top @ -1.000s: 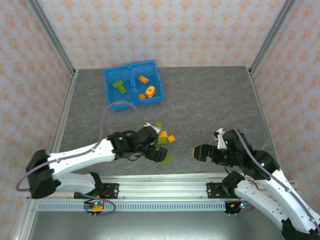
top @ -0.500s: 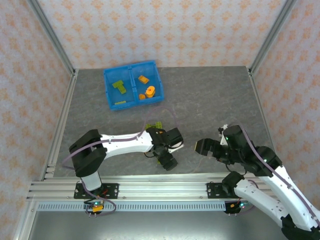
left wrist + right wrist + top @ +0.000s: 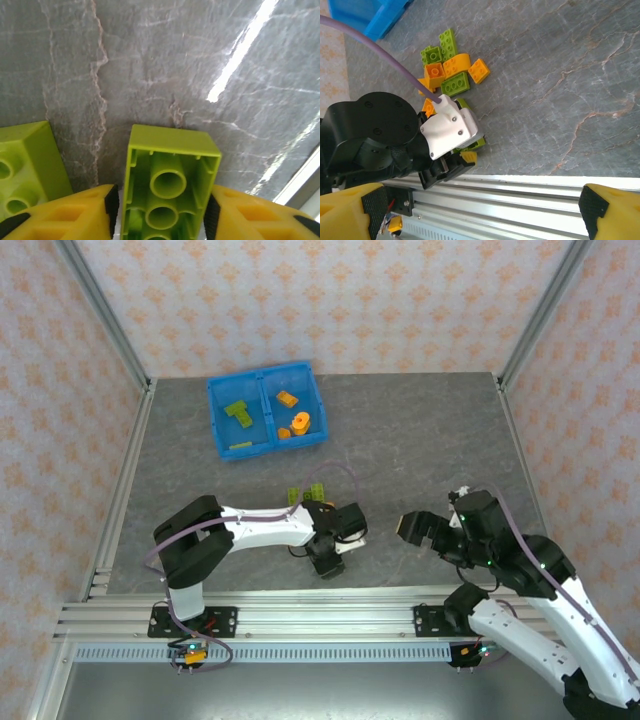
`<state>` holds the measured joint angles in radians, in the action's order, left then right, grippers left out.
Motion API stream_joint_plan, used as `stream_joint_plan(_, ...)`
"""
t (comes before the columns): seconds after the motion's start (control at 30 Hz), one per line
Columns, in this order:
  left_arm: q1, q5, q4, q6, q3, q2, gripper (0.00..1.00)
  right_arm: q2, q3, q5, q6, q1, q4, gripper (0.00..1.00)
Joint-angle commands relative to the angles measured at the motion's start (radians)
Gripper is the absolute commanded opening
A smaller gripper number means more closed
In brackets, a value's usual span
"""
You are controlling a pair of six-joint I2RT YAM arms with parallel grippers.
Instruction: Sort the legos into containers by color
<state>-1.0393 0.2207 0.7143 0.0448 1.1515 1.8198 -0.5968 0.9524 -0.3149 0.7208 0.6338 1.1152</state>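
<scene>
Top external view: the left fingers (image 3: 330, 560) sit low at the centre of the frame, at the lower edge of a loose pile of legos (image 3: 310, 494) on the grey bench (image 3: 430, 440). Left wrist view: a lime green brick (image 3: 170, 150) lies hollow side up between the two yellow fingers, with a pad at each long side. The pad at the right of the frame meets the brick. Contact at the other pad cannot be determined, so a firm grip cannot be confirmed. A second lime brick (image 3: 25, 165) lies at the left edge of the frame, apart from the first. The right fingers (image 3: 410, 527) hover at lower right of the top external view, spread wide and holding nothing. The blue tray (image 3: 213, 410) stands at upper left, well apart from the pile: green legos occupy its left compartment, orange legos its right.
</scene>
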Motion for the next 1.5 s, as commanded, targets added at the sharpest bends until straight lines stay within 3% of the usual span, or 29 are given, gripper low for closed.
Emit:
stream_joint_plan(0.0, -0.005, -0.049, -0.011, -0.011, -0.019, -0.009, 0.42, -0.025, 0.044, -0.077, -0.046, 0.001, 0.043, 0.99)
stream_joint_plan(0.3, 0.035, -0.041, -0.060, -0.096, 0.009, -0.185, 0.28, -0.085, 0.067, -0.266, -0.105, 0.001, -0.027, 0.99)
stream_joint_plan(0.47, 0.165, -0.094, -0.032, -0.122, 0.083, -0.315, 0.28, -0.120, 0.087, -0.258, -0.115, 0.001, -0.092, 0.99)
stream_joint_plan(0.6, 0.328, -0.169, 0.002, -0.111, 0.187, -0.338, 0.28, -0.168, 0.115, -0.231, -0.143, 0.001, -0.127, 0.99)
stream_joint_plan(0.8, 0.582, -0.328, -0.028, -0.160, 0.320, -0.241, 0.27, -0.234, 0.149, -0.218, -0.155, 0.001, -0.164, 0.99)
stream_joint_plan(1.03, 0.824, -0.340, -0.132, -0.304, 0.443, -0.016, 0.27, -0.233, 0.164, -0.184, -0.131, 0.001, -0.156, 0.99)
stream_joint_plan(1.13, 0.875, -0.295, -0.098, -0.347, 0.584, 0.147, 0.27, -0.224, 0.167, -0.182, -0.118, 0.001, -0.150, 0.99)
stream_joint_plan(1.27, 0.902, -0.322, -0.023, -0.394, 0.753, 0.306, 0.28, -0.208, 0.173, -0.164, -0.099, 0.001, -0.140, 0.99)
stream_joint_plan(1.47, 0.944, -0.310, 0.009, -0.464, 0.853, 0.404, 0.34, -0.183, 0.174, -0.143, -0.074, 0.001, -0.137, 0.99)
